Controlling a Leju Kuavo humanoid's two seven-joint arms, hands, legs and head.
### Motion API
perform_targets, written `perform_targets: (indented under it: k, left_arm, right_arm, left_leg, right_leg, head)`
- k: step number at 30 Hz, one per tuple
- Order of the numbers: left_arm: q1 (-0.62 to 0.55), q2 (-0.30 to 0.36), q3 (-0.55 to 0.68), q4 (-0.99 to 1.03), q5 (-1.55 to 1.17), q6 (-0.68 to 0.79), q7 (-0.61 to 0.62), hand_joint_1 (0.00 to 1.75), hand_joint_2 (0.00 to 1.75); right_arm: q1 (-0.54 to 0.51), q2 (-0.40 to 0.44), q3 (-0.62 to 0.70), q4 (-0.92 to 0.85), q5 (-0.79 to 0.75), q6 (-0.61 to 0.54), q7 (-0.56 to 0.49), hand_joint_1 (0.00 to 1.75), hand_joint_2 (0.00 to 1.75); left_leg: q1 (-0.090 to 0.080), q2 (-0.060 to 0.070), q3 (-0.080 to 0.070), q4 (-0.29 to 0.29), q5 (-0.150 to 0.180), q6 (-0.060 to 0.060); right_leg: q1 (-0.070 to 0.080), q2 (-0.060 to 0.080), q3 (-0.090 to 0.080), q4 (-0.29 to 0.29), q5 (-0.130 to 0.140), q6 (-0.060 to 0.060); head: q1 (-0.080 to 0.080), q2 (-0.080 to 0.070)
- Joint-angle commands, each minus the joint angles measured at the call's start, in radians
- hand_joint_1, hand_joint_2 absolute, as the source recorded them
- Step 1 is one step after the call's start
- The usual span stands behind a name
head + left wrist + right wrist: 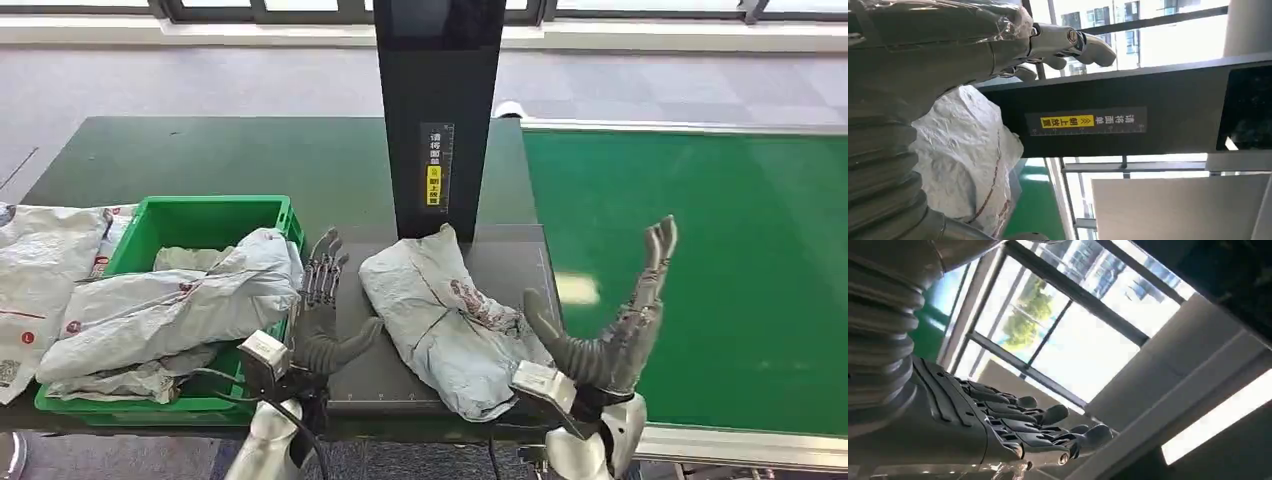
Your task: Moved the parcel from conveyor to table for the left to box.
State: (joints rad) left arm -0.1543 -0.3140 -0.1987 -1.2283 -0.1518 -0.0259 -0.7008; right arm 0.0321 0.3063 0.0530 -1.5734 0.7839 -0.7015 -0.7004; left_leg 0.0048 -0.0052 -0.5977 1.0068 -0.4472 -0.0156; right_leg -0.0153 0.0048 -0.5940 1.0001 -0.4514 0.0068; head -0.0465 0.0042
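The robot's right hand (612, 330) rises nearest, fingers spread and empty, at the near edge of the green conveyor (720, 270). On the dark table (200, 160), one grey parcel (450, 315) lies on the black scale platform (380, 370) below a black post (438, 110). Just left, the left hand (320, 310) stands open, beside one green bin (190, 222) heaped with grey mailers (170, 305).

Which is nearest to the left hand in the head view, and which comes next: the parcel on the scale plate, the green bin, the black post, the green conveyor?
From the left hand:
1. Green bin, right beside it, outer side.
2. Parcel, just across on the plate; nearly tied with the bin.
3. Black post, behind the parcel.
4. Conveyor, far right.
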Motion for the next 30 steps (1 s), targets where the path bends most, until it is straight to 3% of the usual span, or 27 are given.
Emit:
perform_targets:
  k: [1, 5, 8, 17, 25, 27, 30]
  left_arm:
    - [-0.153, -0.018, -0.071, 0.252, -0.022, 0.006, 0.003, 0.00, 1.75]
    - [-0.206, -0.035, -0.165, 0.360, -0.065, 0.091, 0.003, 0.00, 1.75]
    - [-0.322, -0.035, -0.370, 0.584, -0.128, 0.356, 0.031, 0.00, 1.75]
    - [-0.330, -0.035, -0.390, 0.596, -0.126, 0.372, 0.041, 0.00, 1.75]
    - [-0.426, -0.035, -0.798, 0.756, -0.210, 0.500, 0.352, 0.00, 1.75]
    - [-0.442, -0.035, -0.900, 0.782, -0.289, 0.503, 0.491, 0.00, 1.75]
    - [-0.448, -0.035, -0.933, 0.798, -0.320, 0.499, 0.534, 0.00, 1.75]
  right_arm:
    - [0.105, 0.038, -0.024, -0.371, -0.044, 0.003, 0.002, 0.00, 1.75]
    - [0.093, 0.031, -0.002, -0.335, -0.065, 0.003, 0.002, 0.00, 1.75]
    - [0.073, 0.031, 0.016, -0.296, -0.060, 0.003, 0.002, 0.00, 1.75]
    - [0.073, 0.033, 0.017, -0.296, -0.058, 0.003, 0.002, 0.00, 1.75]
    - [0.095, 0.031, 0.035, -0.319, -0.074, 0.003, 0.002, 0.00, 1.75]
    - [0.105, 0.027, 0.037, -0.328, -0.081, 0.003, 0.002, 0.00, 1.75]
    - [0.107, 0.024, 0.040, -0.329, -0.089, 0.003, 0.002, 0.00, 1.75]
  left_leg:
    - [0.000, -0.007, 0.000, 0.000, 0.001, 0.000]
    - [0.001, -0.007, 0.002, -0.001, 0.001, 0.001]
    - [0.000, -0.006, 0.001, 0.000, 0.001, 0.000]
    - [0.000, -0.001, 0.003, 0.000, 0.000, 0.001]
    - [-0.001, -0.002, 0.003, 0.000, 0.001, 0.001]
    - [0.000, -0.002, 0.004, -0.001, 0.000, 0.001]
    - [0.000, -0.001, 0.004, -0.001, 0.000, 0.001]
  right_leg:
    - [0.000, -0.008, 0.002, 0.000, -0.002, -0.001]
    - [0.001, -0.008, 0.005, -0.001, -0.001, -0.001]
    - [0.000, -0.006, 0.003, 0.000, -0.001, 0.000]
    - [0.000, -0.001, 0.004, -0.001, 0.000, 0.000]
    - [0.000, -0.002, 0.004, -0.001, 0.000, 0.000]
    - [0.000, -0.003, 0.006, -0.002, 0.000, 0.000]
    - [0.000, -0.002, 0.006, -0.002, 0.000, 0.000]
  head:
    - [0.000, 0.000]
    - [0.000, 0.000]
    - [0.000, 0.000]
    - [0.000, 0.000]
    - [0.000, 0.000]
    - [0.000, 0.000]
    - [0.000, 0.000]
